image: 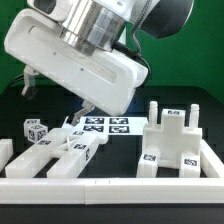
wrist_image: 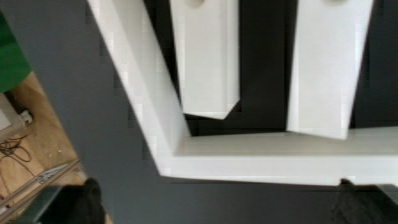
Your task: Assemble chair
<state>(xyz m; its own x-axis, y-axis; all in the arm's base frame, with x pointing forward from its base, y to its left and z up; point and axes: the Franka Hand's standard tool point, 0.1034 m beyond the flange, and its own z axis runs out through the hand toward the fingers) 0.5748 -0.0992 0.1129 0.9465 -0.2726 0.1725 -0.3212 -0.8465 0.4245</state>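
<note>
Exterior view: the gripper hangs open and empty above the loose chair parts.

The gripper (image: 86, 108) has its jaws apart with nothing between them, over the white front wall. The loose bars (image: 72, 150) lie just below it and a little towards the exterior view's left. Their long axes slant toward the white front wall (image: 120, 186). A blocky chair piece (image: 176, 142) stands well apart on the exterior view's right. The wrist view shows two long white bars, probably the loose bars (wrist_image: 206, 60), side by side and parallel near the wall's corner. A grasp likely needs a downward move with the jaws across a bar's narrow width.
</note>
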